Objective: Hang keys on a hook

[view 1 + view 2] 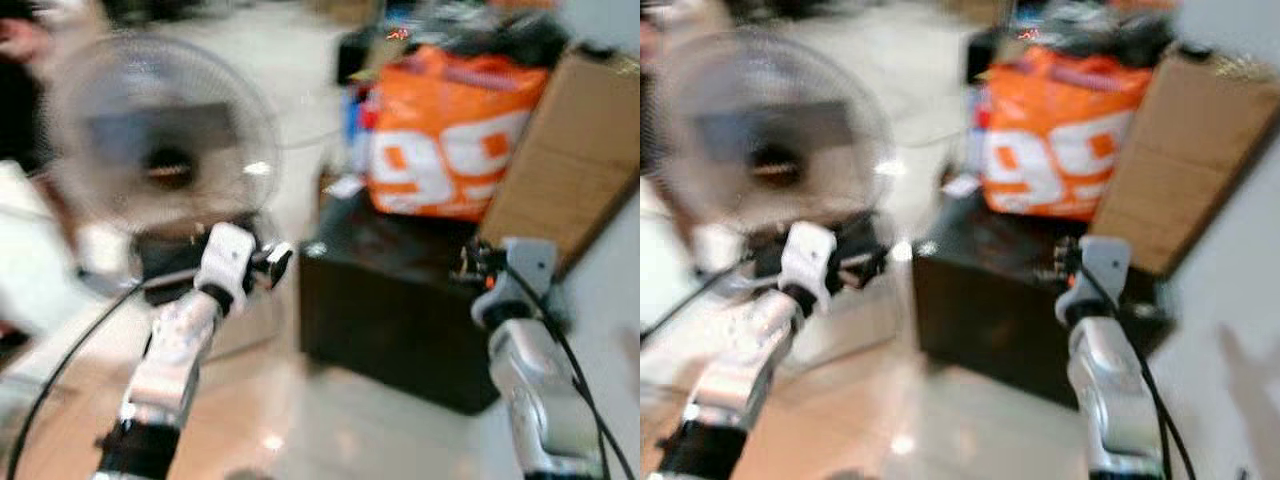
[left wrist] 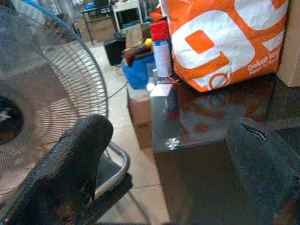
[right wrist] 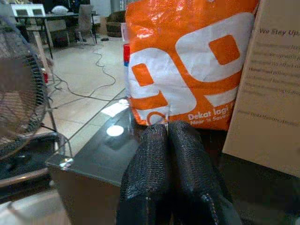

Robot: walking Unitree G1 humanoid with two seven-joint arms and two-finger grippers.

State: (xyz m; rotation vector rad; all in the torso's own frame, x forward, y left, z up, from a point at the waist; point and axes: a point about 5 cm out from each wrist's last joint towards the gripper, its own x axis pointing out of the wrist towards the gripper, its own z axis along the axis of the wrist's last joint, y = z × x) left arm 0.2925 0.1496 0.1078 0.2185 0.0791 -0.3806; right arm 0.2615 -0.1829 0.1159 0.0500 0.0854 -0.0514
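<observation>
Both eye views are blurred. My left gripper is held out at mid-left, in front of a standing fan. It is open, with its two black fingers spread wide and nothing between them. My right gripper reaches over the near right part of a low black glass-topped table. Its fingers are pressed together, shut, and a thin metal piece shows between them. They point toward an orange and white bag standing on the table.
A large cardboard sheet leans at the right beside the bag. A red-capped spray can and a blue container stand behind the table. Cables trail over the tiled floor, and the fan's base sits near the left gripper.
</observation>
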